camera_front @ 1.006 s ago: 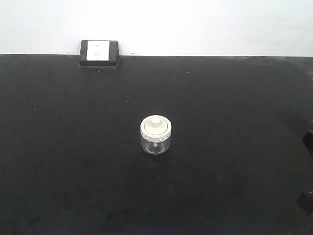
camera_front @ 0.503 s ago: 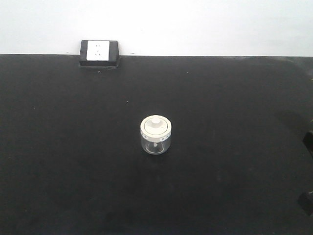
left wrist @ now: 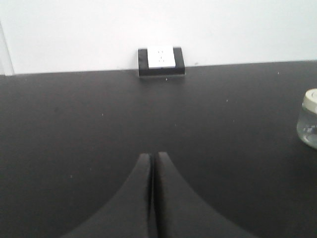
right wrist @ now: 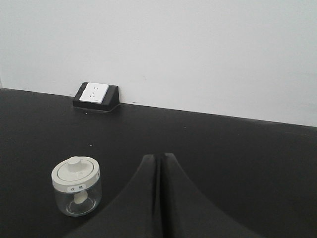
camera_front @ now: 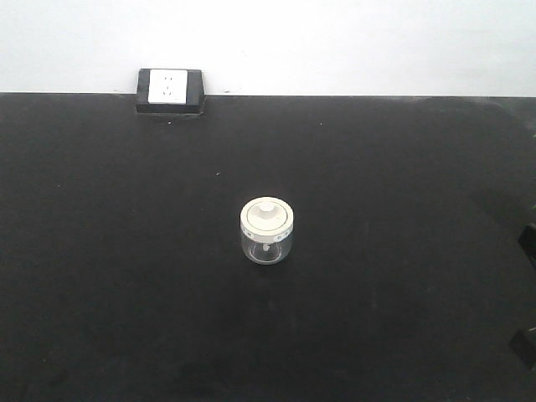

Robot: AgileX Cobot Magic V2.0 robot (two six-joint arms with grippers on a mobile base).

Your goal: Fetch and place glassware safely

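The glassware (camera_front: 267, 232), a small squat clear jar with a cream-white knobbed lid, stands upright and alone in the middle of the black table (camera_front: 402, 167). In the left wrist view the glassware (left wrist: 309, 119) shows at the right edge, far to the right of my left gripper (left wrist: 153, 156), which is shut and empty. In the right wrist view the glassware (right wrist: 77, 186) stands to the left of my right gripper (right wrist: 159, 157), apart from it; that gripper is also shut with nothing in it.
A black box with a white power socket (camera_front: 171, 90) sits at the table's back edge against the white wall. Dark arm parts (camera_front: 528, 243) show at the front view's right edge.
The glassware has not moved. The dark arm part at the lower right edge of the front view has not moved either.
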